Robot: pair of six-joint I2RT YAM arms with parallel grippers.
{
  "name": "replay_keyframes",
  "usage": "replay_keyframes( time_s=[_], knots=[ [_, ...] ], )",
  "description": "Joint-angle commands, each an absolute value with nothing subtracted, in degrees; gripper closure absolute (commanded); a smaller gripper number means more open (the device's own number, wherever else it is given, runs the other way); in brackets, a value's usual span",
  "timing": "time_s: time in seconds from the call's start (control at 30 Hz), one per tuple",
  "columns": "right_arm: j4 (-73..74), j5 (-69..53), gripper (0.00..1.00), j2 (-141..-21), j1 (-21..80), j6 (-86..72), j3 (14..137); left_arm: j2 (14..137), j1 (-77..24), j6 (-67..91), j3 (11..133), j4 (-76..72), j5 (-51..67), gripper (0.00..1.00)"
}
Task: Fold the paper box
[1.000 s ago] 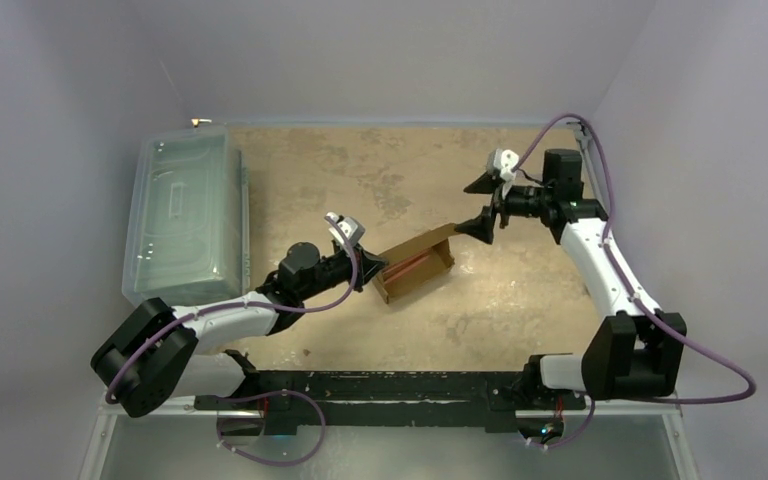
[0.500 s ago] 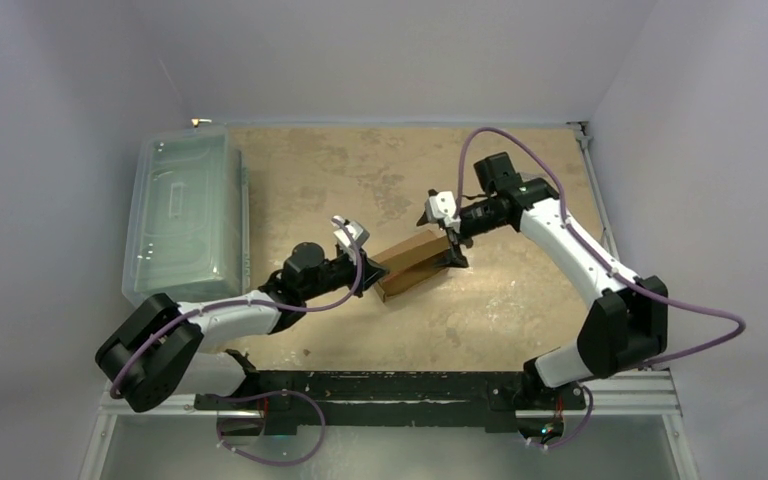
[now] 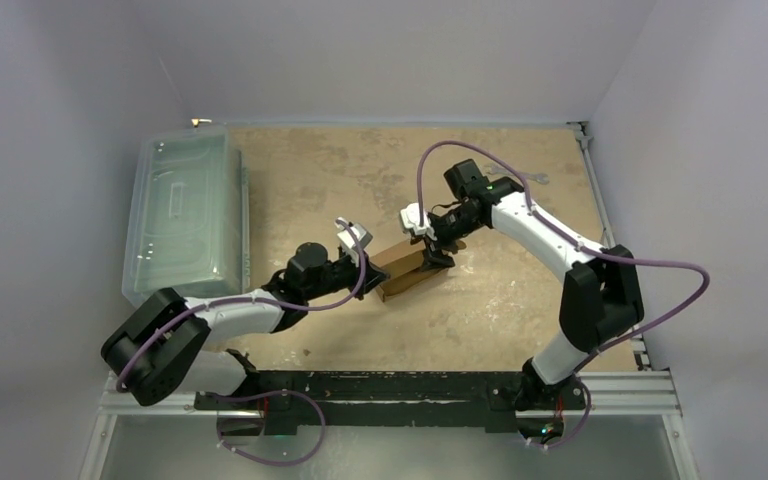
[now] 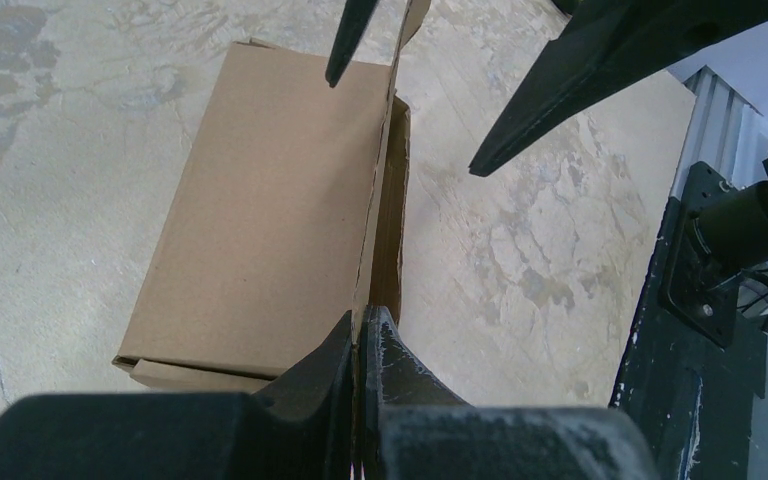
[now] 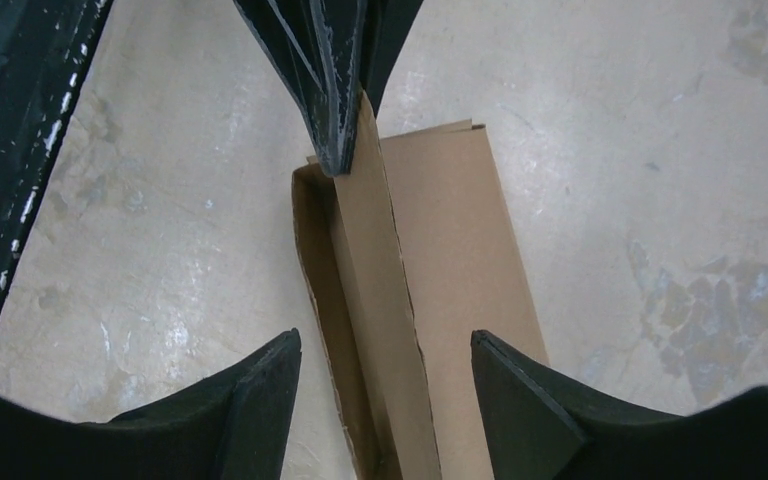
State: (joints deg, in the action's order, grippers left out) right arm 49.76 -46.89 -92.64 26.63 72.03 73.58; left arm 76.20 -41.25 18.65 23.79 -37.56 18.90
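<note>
- the paper box (image 3: 412, 270) sits about mid-tabletop (image 3: 520, 310), well apart from the clear plastic bin (image 3: 182, 215) on the left. its lid panel lies down flat, so it looks mostly formed to me.
- its long axis runs on a diagonal in the top view, from near-left to far-right. my two arms are at opposite ends of that axis, facing each other along it.
- one long upright flap (image 5: 375, 260) stands on edge along the full length of the box. an open slot shows beside it, between the flap and the box wall.
- my left tool (image 4: 365, 335) is pressed together on the near-left end of that flap, pinching the cardboard edge between its tips.
- my right tool (image 5: 385, 350) is spread. it hangs over the far-right end with one finger on each side of the flap line, and i see no contact in the wrist view.
- the relation that matters: the flap runs straight away from the right tool toward the left tool, lined up with the gap between the right tool's fingers.
- my judgement is that the flap has yet to be tucked into the slot. the right tool is the free one and already astride it, so it is better placed to press or pinch there.
- the risk i see is creasing the flap if the two ends are not moved together.
</note>
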Motion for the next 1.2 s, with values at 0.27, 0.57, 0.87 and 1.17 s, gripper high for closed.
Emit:
replay_keyframes(
  time_s=[0.27,0.57,0.87,1.17],
  knots=[
    [48.21,-41.93,0.70,-93.78,28.50,72.05,70.38,76.22,-40.92,20.09,24.25,-36.90,19.41,0.98],
    [47.20,-39.40,0.91,-92.62,29.15,72.33,67.95,77.01,-40.88,21.33,24.49,-35.04,18.91,0.92],
    [47.73,-41.29,0.68,-90.77,29.41,72.32,66.74,77.25,-40.96,21.52,24.52,-34.41,18.66,0.90],
    [47.26,-40.55,0.83,-91.25,29.36,70.99,66.50,76.49,-40.90,22.16,23.77,-34.08,18.17,0.90]
  ],
)
